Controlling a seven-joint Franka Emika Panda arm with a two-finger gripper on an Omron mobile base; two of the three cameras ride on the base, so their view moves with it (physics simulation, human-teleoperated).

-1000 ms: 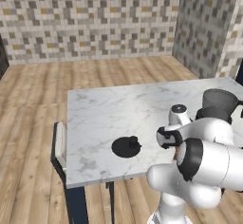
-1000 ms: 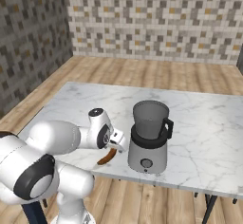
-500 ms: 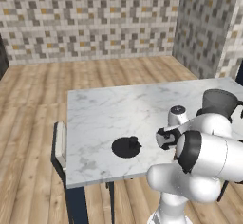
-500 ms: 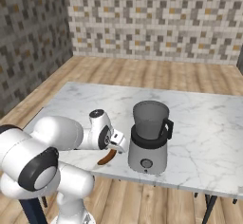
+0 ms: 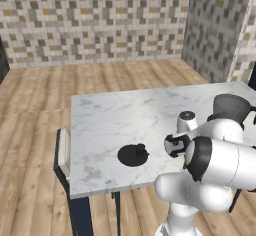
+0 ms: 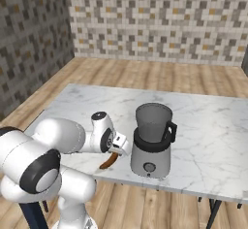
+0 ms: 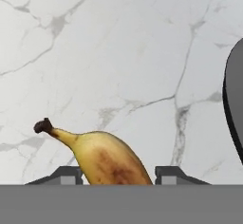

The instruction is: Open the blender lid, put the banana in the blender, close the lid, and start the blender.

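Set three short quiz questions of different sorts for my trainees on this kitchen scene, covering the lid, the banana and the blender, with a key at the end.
1. True or false: the blender lid sits on the jar.
2. Where is the banana relative to the gripper? A) between its fingertips B) inside the jar C) on the floor
3. Fill in: the blender stands on the ____ table.

Key: 1 false, it lies flat on the table, apart from the blender. 2 A. 3 marble.

Arm folded low over counter near edge; wrist bent down; fingers straddle banana, one each side.
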